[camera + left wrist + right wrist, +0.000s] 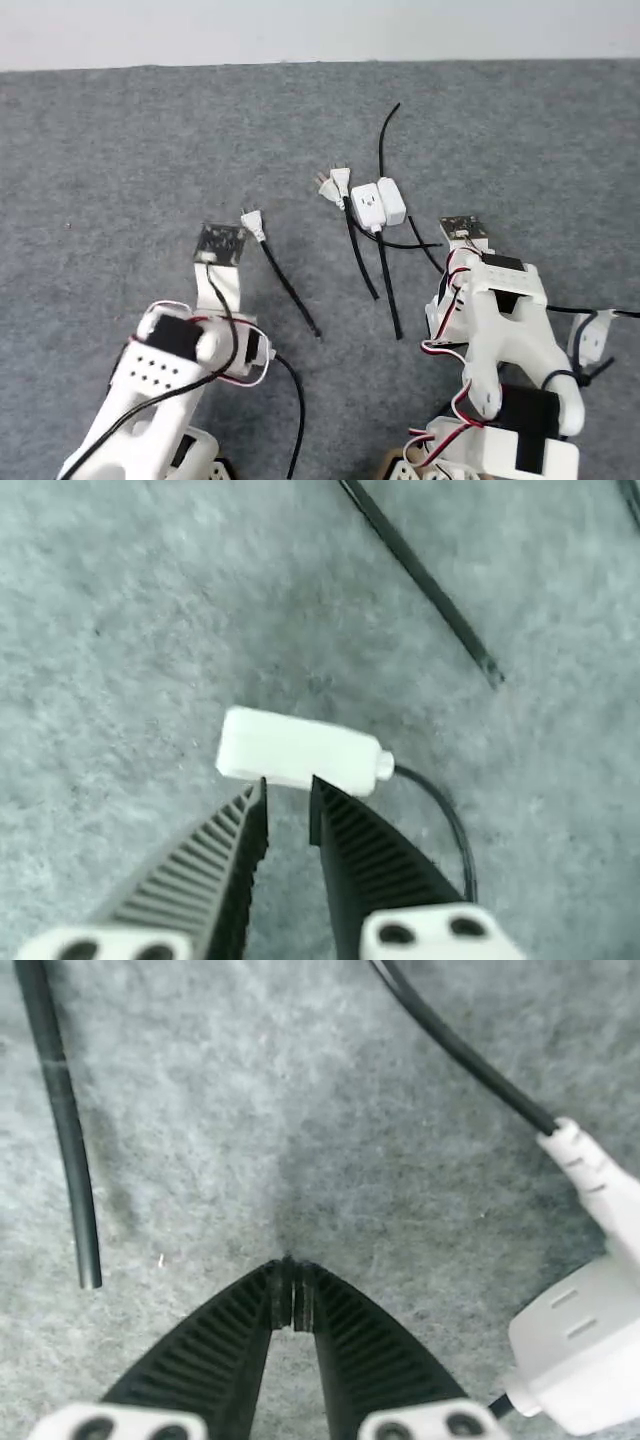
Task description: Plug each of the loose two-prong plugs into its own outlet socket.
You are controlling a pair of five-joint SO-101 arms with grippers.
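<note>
- Plugs [340,180] lie loose as a pair just beside two outlet sockets [377,203]; a third plug [252,220] rests alone on the mat [120,150].
- Left gripper [288,792] hangs slightly parted and empty, tips by a white corded block [300,750] (plug or socket, unclear).
- Right gripper [292,1280] is pinched together on nothing.
- Work looks unstarted; the next move calls for gripping one plug.

A grey, felt-like tabletop [120,150] covers nearly the whole frame. A plain white strip [300,30] runs along the top edge.
</note>
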